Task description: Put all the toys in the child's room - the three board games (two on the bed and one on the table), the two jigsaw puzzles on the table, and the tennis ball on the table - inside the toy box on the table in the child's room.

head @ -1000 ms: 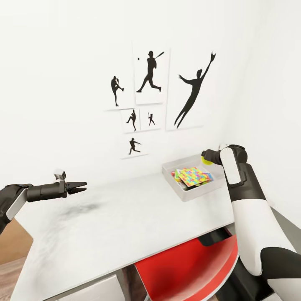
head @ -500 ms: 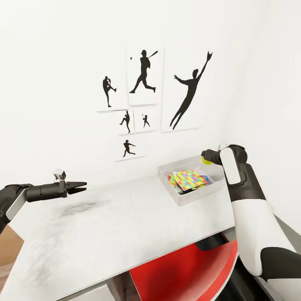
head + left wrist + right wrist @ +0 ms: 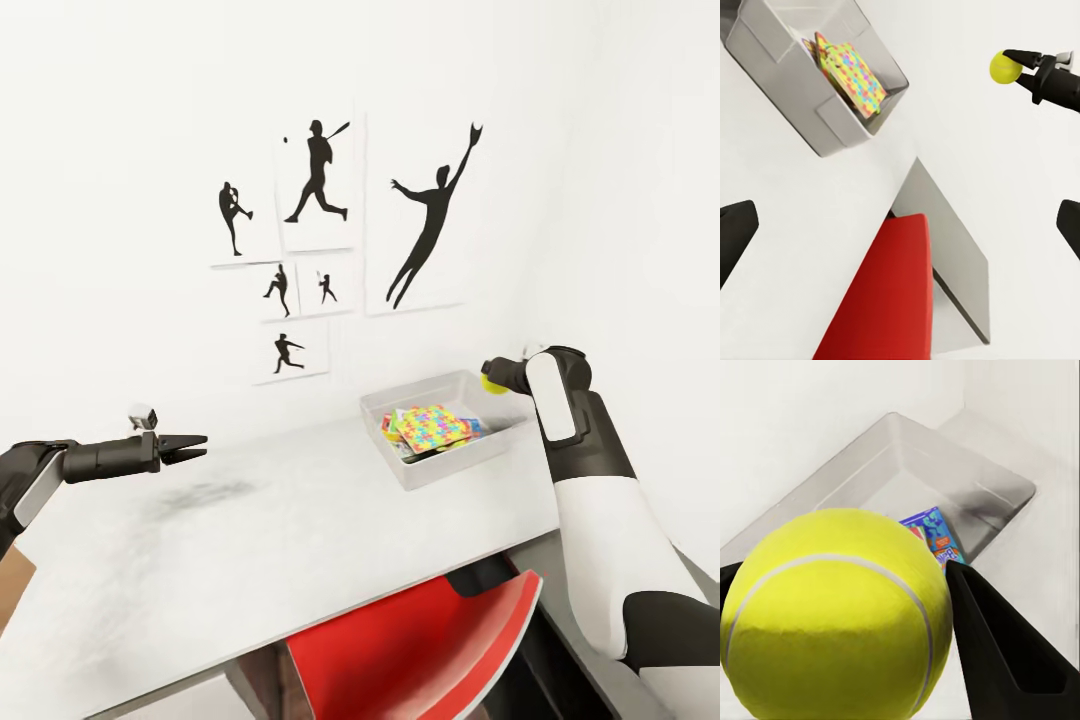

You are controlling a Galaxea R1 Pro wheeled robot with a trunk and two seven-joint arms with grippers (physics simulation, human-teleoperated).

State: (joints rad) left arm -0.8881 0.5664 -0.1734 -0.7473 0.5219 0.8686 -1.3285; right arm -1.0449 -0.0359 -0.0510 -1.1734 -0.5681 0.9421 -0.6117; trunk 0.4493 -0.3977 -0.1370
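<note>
The light grey toy box stands on the white table near its far right end. In it lie a bright jigsaw puzzle and flat game boxes under it. My right gripper is shut on the tennis ball, held in the air by the box's far right corner. In the right wrist view the tennis ball is large, with the toy box and a blue board game beyond it. My left gripper hovers open over the table's left part. The left wrist view takes in the toy box, the puzzle and the tennis ball.
A red chair is tucked under the table's front edge. Black sports silhouette pictures hang on the white wall behind the table. Another white wall closes the corner on the right, close to my right arm.
The whole picture has slid left, so the camera has turned. Both arms keep their pose in the view. The held ball now sits further right relative to the toy box.
</note>
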